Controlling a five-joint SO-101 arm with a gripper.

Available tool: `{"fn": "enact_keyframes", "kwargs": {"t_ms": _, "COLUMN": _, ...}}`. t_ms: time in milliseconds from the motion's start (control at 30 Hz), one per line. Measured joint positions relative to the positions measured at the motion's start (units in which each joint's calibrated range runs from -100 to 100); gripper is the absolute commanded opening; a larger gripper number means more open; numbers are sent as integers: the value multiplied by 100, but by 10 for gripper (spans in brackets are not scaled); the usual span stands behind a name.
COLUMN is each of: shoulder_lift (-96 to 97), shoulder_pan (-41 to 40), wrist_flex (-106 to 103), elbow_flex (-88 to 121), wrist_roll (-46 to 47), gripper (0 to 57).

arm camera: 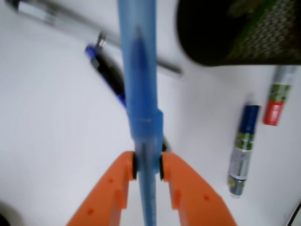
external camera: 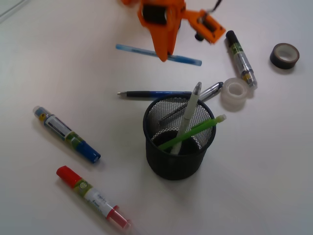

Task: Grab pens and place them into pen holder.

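My gripper pinched the light blue pen near its middle; beyond it stood the pen holder. Judged: lift level, tip over rim.

wrist view blurred | pen holder cropped top | light blue pen cropped

Black mesh pen holder upright, 2 pens inside, 3 outside
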Motion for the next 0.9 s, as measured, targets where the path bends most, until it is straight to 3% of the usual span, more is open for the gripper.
{"fn": "enact_keyframes", "kwargs": {"t_ms": 333, "shoulder_lift": -758, "shoulder_pan": -22, "wrist_flex": -3784, "elbow_flex": 81, "wrist_roll": -1197, "gripper": 4}}
{"fn": "enact_keyframes", "kwargs": {"t_ms": 600, "shoulder_lift": 436, "shoulder_pan": 0, "wrist_flex": -7145, "elbow_flex": 117, "wrist_roll": -1709, "gripper": 4}}
{"fn": "enact_keyframes", "kwargs": {"t_ms": 900, "shoulder_lift": 2099, "shoulder_pan": -7, "wrist_flex": -8933, "elbow_flex": 117, "wrist_roll": -2379, "gripper": 8}}
